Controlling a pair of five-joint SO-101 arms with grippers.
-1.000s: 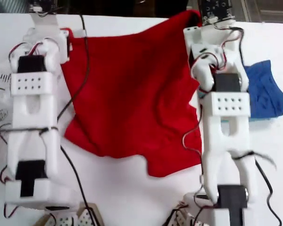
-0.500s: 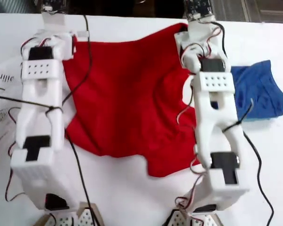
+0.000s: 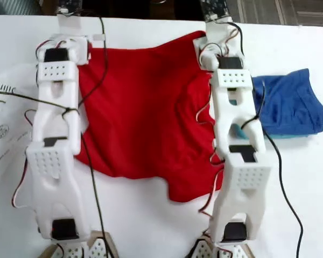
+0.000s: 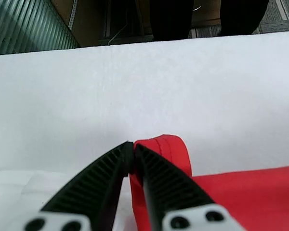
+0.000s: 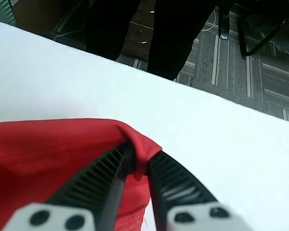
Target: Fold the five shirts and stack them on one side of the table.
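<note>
You have at least three shirts on the white tabletop [image 3: 140, 215]. One red shirt [image 3: 145, 113] lies spread across the middle, between your two arms, the left arm [image 3: 56, 134] and the right arm [image 3: 237, 145]. One blue shirt [image 3: 290, 105] sits folded on top of a teal one at the right, partly hidden behind the right arm. Your left end effector [image 4: 131, 159] is clamped on the red shirt's far left corner at the hem. Your right end effector [image 5: 137, 161] is clamped on a fold at its far right corner.
</note>
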